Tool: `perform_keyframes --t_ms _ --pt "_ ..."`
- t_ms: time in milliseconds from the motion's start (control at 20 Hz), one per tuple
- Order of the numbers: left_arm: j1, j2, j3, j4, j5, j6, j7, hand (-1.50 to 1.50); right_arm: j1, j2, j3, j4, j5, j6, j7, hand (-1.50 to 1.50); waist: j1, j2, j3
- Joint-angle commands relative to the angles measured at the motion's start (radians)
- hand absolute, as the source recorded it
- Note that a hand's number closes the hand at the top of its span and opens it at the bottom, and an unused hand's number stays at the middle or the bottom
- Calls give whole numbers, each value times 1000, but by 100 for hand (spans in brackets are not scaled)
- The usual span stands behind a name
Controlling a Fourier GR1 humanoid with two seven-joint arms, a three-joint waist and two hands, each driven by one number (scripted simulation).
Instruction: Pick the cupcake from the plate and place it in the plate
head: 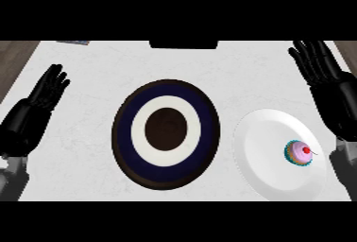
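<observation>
Well, cupcake [302, 153] on white plate [268, 137]; left hand [47, 90], right hand [317, 59] fingers straight, empty; forearms [17, 127] cut off

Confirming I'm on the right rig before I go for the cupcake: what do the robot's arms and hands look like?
The left hand and right hand match: glossy black, with slim, segmented fingers. Each runs into a smooth black wrist section, then grey: the left forearm and right forearm at the view's lower corners. No cables or markings show.
</observation>
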Motion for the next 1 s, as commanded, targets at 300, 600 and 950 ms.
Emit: perform_keyframes --t_ms 300,600,950 --pt "193 52 6 112 -176 107 -54 0 143 -114 -193 134 -89 29 47 -150 -32 -4 -14" --pt "240 3 0 151 -238 159 -124 0 350 219 -335 -2 -258 -117 -210 -150 -49 -16 -9" --pt "291 -14 27 146 -257 128 -147 0 604 100 -433 -200 -385 151 -139 -150 -41 -17 -9"
